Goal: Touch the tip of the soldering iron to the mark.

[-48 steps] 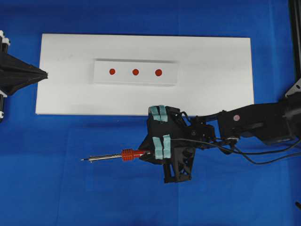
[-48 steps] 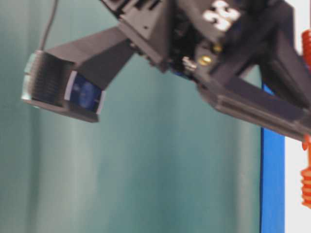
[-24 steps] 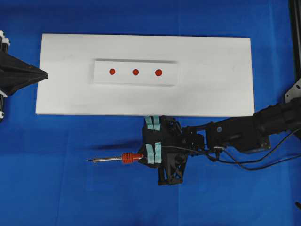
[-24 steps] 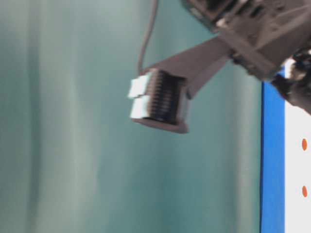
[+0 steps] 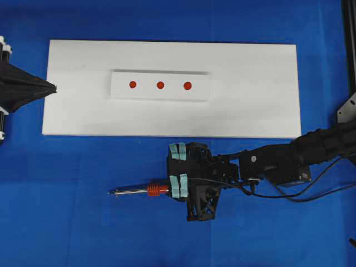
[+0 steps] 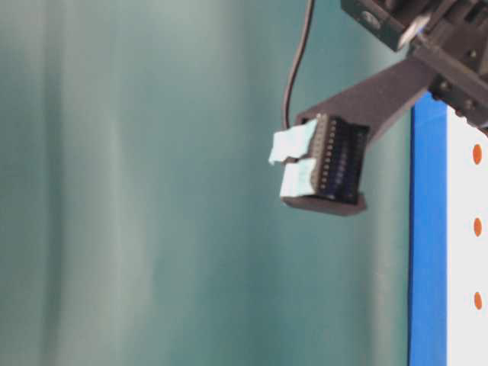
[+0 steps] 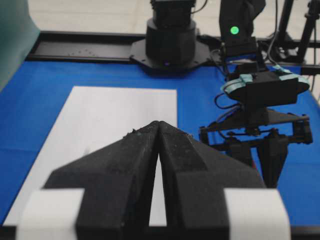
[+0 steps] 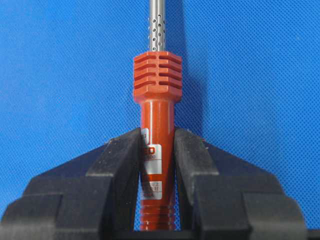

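The soldering iron (image 5: 150,190) has a red-orange ribbed handle (image 8: 157,120) and a thin silver shaft pointing left, low over the blue cloth. My right gripper (image 5: 169,188) (image 8: 156,137) is shut on the handle just behind the ribbed collar. Its black cord trails off to the right. Three red marks (image 5: 132,84) (image 5: 160,85) (image 5: 187,85) sit in a row on a raised white strip (image 5: 119,88), well behind the iron's tip (image 5: 110,193). My left gripper (image 5: 54,87) (image 7: 159,123) is shut with nothing in it, at the left edge of the white board (image 5: 250,83).
The white board lies across the back half of the blue cloth (image 5: 83,233). The right arm (image 5: 289,158) stretches in from the right, with cables beside it. In the table-level view a taped part of the right gripper (image 6: 320,171) hangs left of the board's red marks (image 6: 477,226).
My right gripper, with the iron in it, has sunk lower and shifted slightly toward the front of the cloth. The left gripper has not moved.
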Motion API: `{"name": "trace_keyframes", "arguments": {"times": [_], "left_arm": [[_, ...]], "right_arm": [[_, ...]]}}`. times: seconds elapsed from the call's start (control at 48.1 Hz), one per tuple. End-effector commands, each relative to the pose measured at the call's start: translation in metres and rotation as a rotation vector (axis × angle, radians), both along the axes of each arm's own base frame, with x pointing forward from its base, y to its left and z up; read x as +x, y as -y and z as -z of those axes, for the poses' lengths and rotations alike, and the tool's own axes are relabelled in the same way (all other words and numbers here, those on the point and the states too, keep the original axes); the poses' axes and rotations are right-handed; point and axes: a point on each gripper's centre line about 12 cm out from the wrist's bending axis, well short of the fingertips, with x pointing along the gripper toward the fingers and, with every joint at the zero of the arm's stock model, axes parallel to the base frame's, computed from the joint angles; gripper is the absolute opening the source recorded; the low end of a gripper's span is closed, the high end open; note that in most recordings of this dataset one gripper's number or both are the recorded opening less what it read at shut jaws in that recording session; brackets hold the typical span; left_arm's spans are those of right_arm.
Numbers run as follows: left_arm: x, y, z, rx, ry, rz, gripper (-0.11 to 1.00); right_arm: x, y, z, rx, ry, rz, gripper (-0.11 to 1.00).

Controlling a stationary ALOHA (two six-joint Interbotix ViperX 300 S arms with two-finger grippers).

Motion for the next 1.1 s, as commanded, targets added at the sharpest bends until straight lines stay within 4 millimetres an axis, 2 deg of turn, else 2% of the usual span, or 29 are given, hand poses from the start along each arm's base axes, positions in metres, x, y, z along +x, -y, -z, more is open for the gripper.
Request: {"name": "trace_keyframes", "arguments": {"times": [0.0,0.104,0.166,0.229,0.395,0.457,0.561,0.644,0.748,0.935,1.08], "left_arm": [[0.001,-0.001,-0.006,0.0,0.017,-0.003,0.02],[0.002,-0.001,-0.006,0.0,0.015,-0.003,0.02],[0.002,-0.001,-0.006,0.0,0.014,-0.003,0.02],[0.002,0.0,-0.006,0.0,0.014,-0.002,0.02],[0.001,-0.001,-0.006,0.0,0.014,-0.003,0.02],[0.002,-0.001,-0.005,0.0,0.011,-0.003,0.02],[0.002,-0.001,-0.005,0.0,0.009,-0.003,0.02],[0.002,0.0,-0.006,0.0,0.012,-0.002,0.02],[0.001,-0.001,-0.006,0.0,0.014,-0.003,0.02],[0.001,0.0,-0.006,-0.001,0.014,-0.001,0.02],[0.001,-0.001,-0.006,-0.001,0.014,-0.003,0.02]], "right_arm": [[0.007,-0.003,-0.015,0.016,0.044,0.004,0.07],[0.007,-0.003,-0.015,0.028,0.041,0.018,0.07],[0.007,-0.003,-0.015,0.039,0.039,0.029,0.14],[0.008,-0.003,-0.015,0.044,0.039,0.035,0.3],[0.009,-0.003,-0.017,0.046,0.042,0.034,0.8],[0.009,-0.002,-0.017,0.044,0.041,0.034,0.92],[0.009,-0.002,-0.021,0.046,0.05,0.033,0.87],[0.008,-0.002,-0.028,0.045,0.06,0.026,0.88],[0.003,-0.002,-0.051,0.052,0.071,0.007,0.88],[-0.011,-0.001,-0.107,0.034,0.127,-0.059,0.88],[-0.021,0.002,-0.126,0.015,0.157,-0.083,0.88]]}}
